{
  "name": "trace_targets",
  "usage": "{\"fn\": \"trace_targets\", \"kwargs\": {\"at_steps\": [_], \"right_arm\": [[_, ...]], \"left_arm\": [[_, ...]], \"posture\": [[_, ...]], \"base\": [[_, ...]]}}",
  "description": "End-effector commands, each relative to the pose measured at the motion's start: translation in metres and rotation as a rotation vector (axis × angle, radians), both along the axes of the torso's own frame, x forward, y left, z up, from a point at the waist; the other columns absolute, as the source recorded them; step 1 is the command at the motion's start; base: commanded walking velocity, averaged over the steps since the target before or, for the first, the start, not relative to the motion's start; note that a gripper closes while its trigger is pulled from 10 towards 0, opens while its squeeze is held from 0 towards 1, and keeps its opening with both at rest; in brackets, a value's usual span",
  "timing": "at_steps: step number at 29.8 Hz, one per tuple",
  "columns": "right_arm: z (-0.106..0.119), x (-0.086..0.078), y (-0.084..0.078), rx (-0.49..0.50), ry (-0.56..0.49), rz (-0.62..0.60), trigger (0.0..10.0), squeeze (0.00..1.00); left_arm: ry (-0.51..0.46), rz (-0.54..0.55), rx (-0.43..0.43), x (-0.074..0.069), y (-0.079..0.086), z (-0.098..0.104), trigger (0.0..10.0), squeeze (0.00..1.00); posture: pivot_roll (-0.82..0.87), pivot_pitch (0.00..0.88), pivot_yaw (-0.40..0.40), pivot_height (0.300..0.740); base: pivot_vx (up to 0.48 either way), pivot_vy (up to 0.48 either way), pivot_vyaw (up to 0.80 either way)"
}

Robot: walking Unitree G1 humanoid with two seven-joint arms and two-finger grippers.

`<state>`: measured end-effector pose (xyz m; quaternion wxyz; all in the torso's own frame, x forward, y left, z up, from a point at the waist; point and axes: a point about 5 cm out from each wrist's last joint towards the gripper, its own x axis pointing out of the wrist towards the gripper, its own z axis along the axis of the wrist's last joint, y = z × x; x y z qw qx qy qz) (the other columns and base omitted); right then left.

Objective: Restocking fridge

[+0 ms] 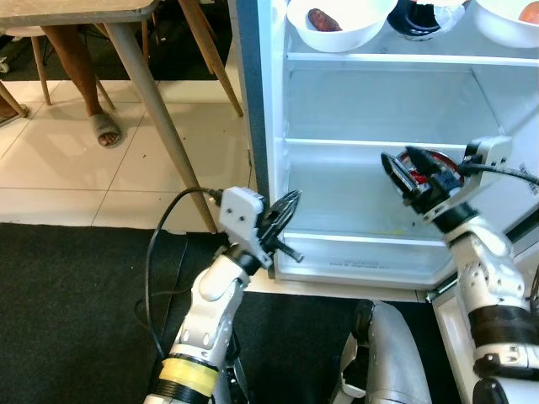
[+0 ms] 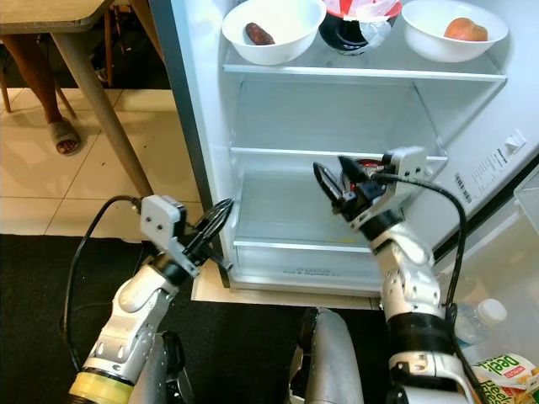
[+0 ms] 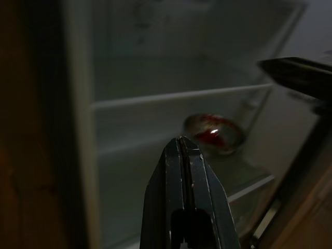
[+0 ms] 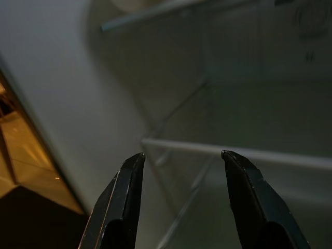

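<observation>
Lying nearest in the open fridge door's shelf at right, a carton (image 2: pixel 505 374) with partly cut-off green lettering sits beside a clear bottle (image 2: pixel 480 318). Left pincer (image 1: pixel 285 220), fingers pressed together, hovers at the open fridge (image 2: pixel 210 160) door's near-left corner. Right pincer (image 2: pixel 333 192), fingers spread and empty, reaches into the middle shelf (image 2: pixel 278 156) space, just before an open round bowl with red inside, blurred and dim. Farther up, the top shelf (image 2: pixel 362 74) carries two white bowls (image 2: pixel 274 29) of food. At far left, a desk (image 1: pixel 76 10) and a person's sandalled foot (image 1: pixel 105 128).
</observation>
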<state>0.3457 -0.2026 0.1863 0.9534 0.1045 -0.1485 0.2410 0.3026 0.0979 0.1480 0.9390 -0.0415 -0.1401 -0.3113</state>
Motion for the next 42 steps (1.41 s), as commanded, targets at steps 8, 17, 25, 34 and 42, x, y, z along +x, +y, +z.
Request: {"fn": "trace_targets", "kwargs": {"at_steps": [8,17,25,34,42], "right_arm": [[-0.055,-0.013,0.013,0.072,0.205,0.045,10.0,0.0],[-0.092,-0.023,0.014,0.073,0.337,0.035,10.0,0.0],[-0.125,-0.035,0.004,0.062,0.461,-0.043,10.0,0.0],[-0.161,-0.052,-0.011,0.023,0.634,-0.197,10.0,0.0],[-0.192,-0.08,-0.018,0.08,0.75,-0.232,10.0,0.0]], "left_arm": [[0.215,0.113,0.049,-0.007,0.042,-0.059,10.0,0.0],[0.305,0.196,0.054,-0.01,0.065,-0.081,10.0,0.0],[0.383,0.26,0.072,-0.012,0.081,-0.099,10.0,0.0],[0.492,0.349,0.121,-0.019,0.099,-0.121,10.0,0.0],[0.612,0.437,0.126,-0.037,0.119,-0.145,10.0,0.0]], "posture": [[-0.04,0.143,0.026,0.592],[-0.04,0.137,0.022,0.637],[-0.05,0.13,0.021,0.672],[-0.05,0.128,0.023,0.672],[-0.05,0.127,0.023,0.697]], "base": [[0.0,0.0,0.0],[0.0,0.0,0.0],[0.0,0.0,0.0],[0.0,0.0,0.0],[0.0,0.0,0.0]]}}
